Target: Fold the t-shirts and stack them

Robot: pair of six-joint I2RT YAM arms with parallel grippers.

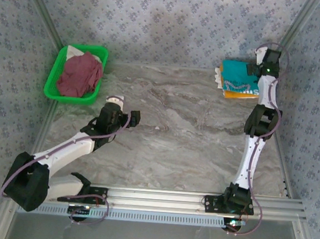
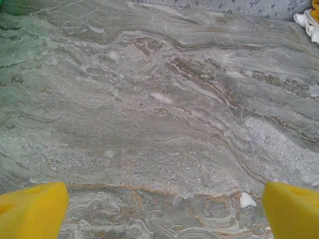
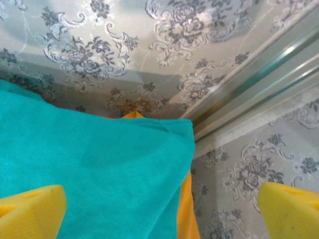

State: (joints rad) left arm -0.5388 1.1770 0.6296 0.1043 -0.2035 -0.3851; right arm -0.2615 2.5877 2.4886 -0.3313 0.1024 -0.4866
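A folded teal t-shirt (image 1: 238,76) lies on an orange-yellow t-shirt (image 1: 240,94) in the far right corner of the table. My right gripper (image 1: 264,68) hovers over that stack's right edge. In the right wrist view it (image 3: 159,211) is open, its yellow fingertips (image 3: 30,211) wide apart above the teal t-shirt (image 3: 89,169), with the orange-yellow t-shirt (image 3: 186,209) peeking out beneath. A crumpled maroon t-shirt (image 1: 79,74) fills the green basket (image 1: 58,66) at far left. My left gripper (image 1: 128,117) is open over bare marble (image 2: 159,124), holding nothing (image 2: 164,209).
A pale cloth (image 1: 72,50) shows in the basket behind the maroon shirt. Patterned walls and metal corner rails (image 3: 259,84) close in right behind the stack. The marble table (image 1: 180,138) stretches between the two arms. White and yellow cloth (image 2: 309,20) shows at the left wrist view's top right corner.
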